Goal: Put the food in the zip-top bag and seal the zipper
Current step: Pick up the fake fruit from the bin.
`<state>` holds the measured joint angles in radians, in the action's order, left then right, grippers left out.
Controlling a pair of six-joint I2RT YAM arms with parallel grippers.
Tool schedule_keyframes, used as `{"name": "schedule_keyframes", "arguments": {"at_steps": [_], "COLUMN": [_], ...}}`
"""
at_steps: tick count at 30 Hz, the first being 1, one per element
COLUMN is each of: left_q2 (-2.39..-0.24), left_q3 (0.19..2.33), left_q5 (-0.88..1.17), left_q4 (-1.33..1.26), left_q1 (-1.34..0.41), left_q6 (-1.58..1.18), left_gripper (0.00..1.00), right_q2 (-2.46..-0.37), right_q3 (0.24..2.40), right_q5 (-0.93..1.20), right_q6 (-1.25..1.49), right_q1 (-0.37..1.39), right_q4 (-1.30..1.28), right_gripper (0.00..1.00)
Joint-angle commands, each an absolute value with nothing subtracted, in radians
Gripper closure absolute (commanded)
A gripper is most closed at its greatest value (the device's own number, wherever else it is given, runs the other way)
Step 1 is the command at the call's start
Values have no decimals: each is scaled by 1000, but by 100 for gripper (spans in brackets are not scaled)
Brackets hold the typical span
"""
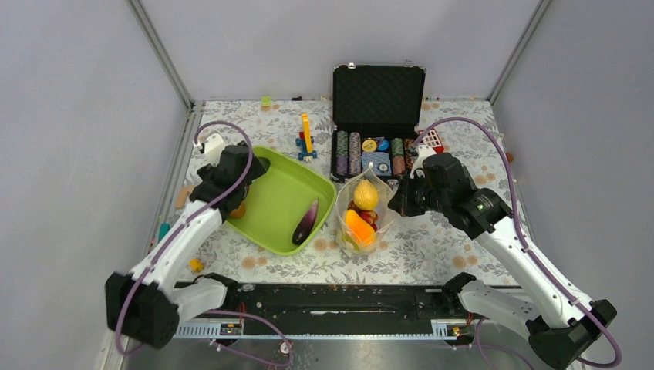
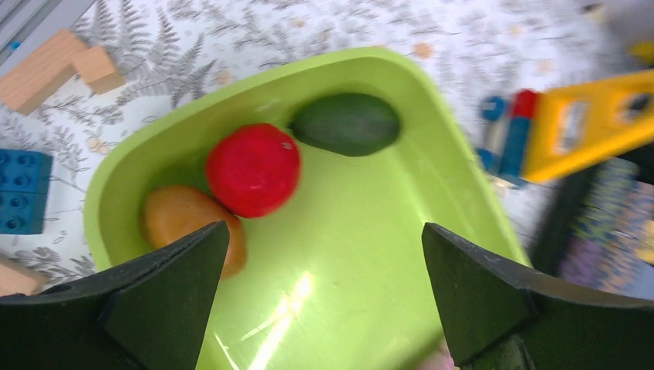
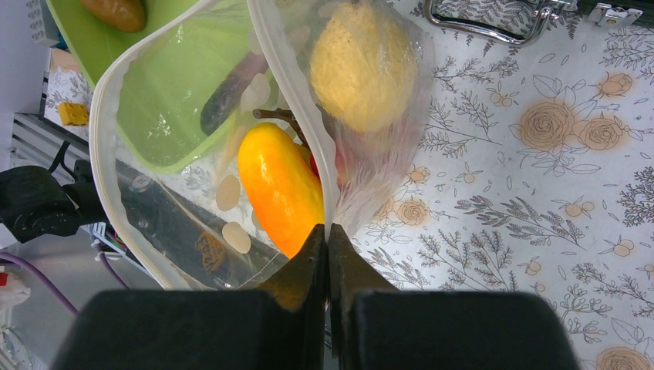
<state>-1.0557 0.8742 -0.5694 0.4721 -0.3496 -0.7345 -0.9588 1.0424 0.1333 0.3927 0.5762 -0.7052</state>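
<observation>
Grey walls w/ metal corner posts box in a table [image 1: 432,254] covered by a flat cloth printed w/ beige roses and ferns.

At centre sits the bag [image 3: 173,239], thin floppy clear film w/ cream dots, just right of a lime tray [image 1: 274,193] and in front of an open black case [image 1: 378,92] lined w/ ridged foam, w/ rows of striped chips [image 1: 347,153] in its base. The right fingers [image 3: 308,266], matte black wedges, are pressed together on the bag's rim, pinching the film so the mouth stands open in a wide loop. Food inside: a bumpy yellow lemon [image 3: 362,65], a glossy orange-yellow oblong [image 3: 281,185] and small red bits [image 1: 370,217] we can't make out.

The tray is smooth, shiny plastic w/ rounded corners. A slim purple eggplant [image 1: 305,222] lies at its near-right end. At the far-left corner we see a round red fruit [image 2: 253,169], a dark green oval [image 2: 345,123] and a dull orange piece [image 2: 181,220]; red and orange touch, the green lies just beside the red.

The left fingers [image 2: 170,293], also black and wedge-shaped, are spread wide over that corner w/ nothing between them.

Off the tray: pale wood blocks [image 2: 62,65] and a studded blue brick [image 2: 23,193].
</observation>
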Motion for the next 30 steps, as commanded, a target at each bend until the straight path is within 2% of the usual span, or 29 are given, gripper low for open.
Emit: {"name": "schedule_keyframes", "arguments": {"at_steps": [1, 9, 17, 27, 30], "left_q2": [-1196, -1383, -1431, -1524, -1543], "left_q3": [897, 935, 918, 951, 956], "left_q5": [-569, -554, -458, -393, -356], "left_q4": [366, 356, 259, 296, 285], "left_q1": [-244, -186, -146, -116, -116], "left_q6": [-656, -610, -531, -516, -513], "left_gripper": [1, 1, 1, 1, 4], "right_q2": [-953, -952, -958, -958, -949], "right_q3": [1064, 1060, 1059, 1053, 1050], "right_q5": [149, 122, 120, 109, 107], "right_q6": [377, 366, 359, 357, 357], "right_q1": [581, 581, 581, 581, 581], "right_q4": [-677, -693, -693, -694, -694], "right_gripper": [100, 100, 100, 100, 100]}}
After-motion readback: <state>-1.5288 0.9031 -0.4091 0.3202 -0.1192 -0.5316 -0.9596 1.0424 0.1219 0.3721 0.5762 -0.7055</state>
